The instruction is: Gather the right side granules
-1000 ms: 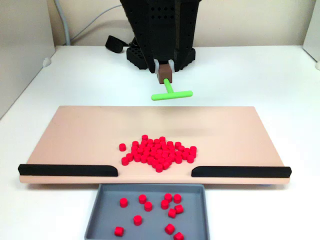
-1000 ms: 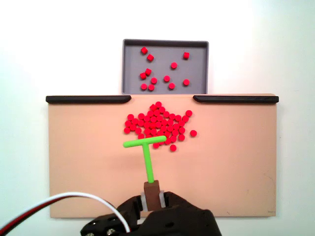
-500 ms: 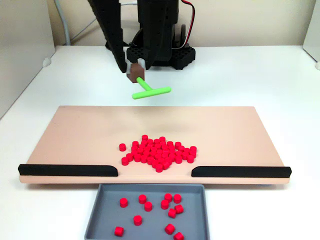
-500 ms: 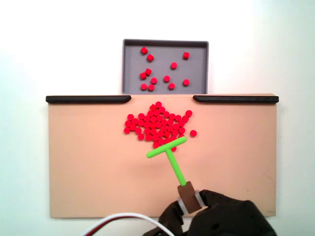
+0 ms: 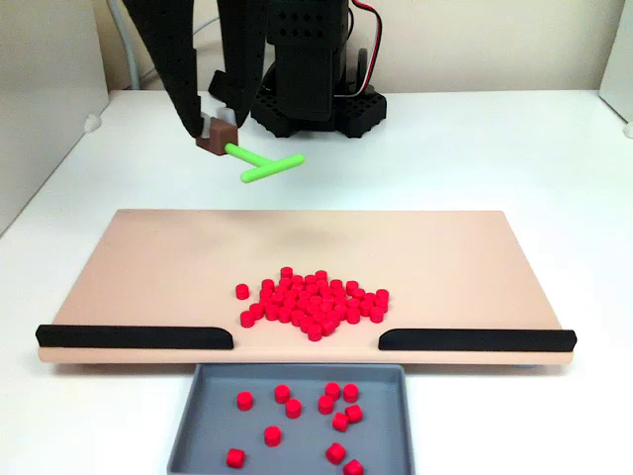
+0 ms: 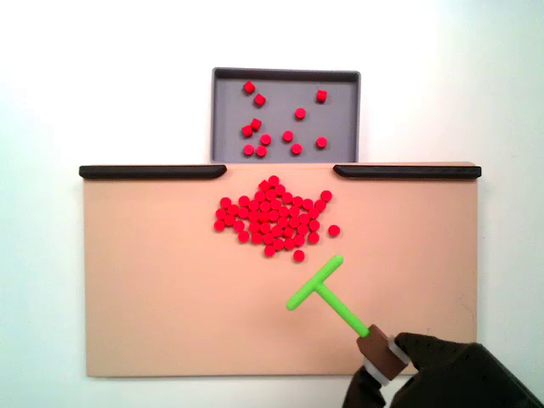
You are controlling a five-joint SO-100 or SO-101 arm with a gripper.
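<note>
The granules (image 5: pixel 312 300) are tiny red pellets heaped near the front middle of the peach board (image 5: pixel 148 257), just behind the gap between two black rails. From above, the granules (image 6: pixel 272 219) sit below that gap, with one stray pellet (image 6: pixel 334 229) to the right. My gripper (image 5: pixel 216 134) hangs above the table behind the board's left part, shut on the brown handle of a green T-shaped tool (image 5: pixel 263 164). In the view from above, my gripper (image 6: pixel 378 360) is at the board's lower right, and the tool's (image 6: pixel 327 291) crossbar lies apart from the pile.
A grey tray (image 5: pixel 188 435) in front of the gap holds several red pellets; from above the tray (image 6: pixel 285 74) is at the top. Black rails (image 5: pixel 134 336) (image 5: pixel 475 339) line the board's front edge. The arm's black base (image 5: pixel 316 99) stands behind the board.
My arm has swung left in the front view, right in the view from above, carrying the green tool away from the pile. The pellets have not moved.
</note>
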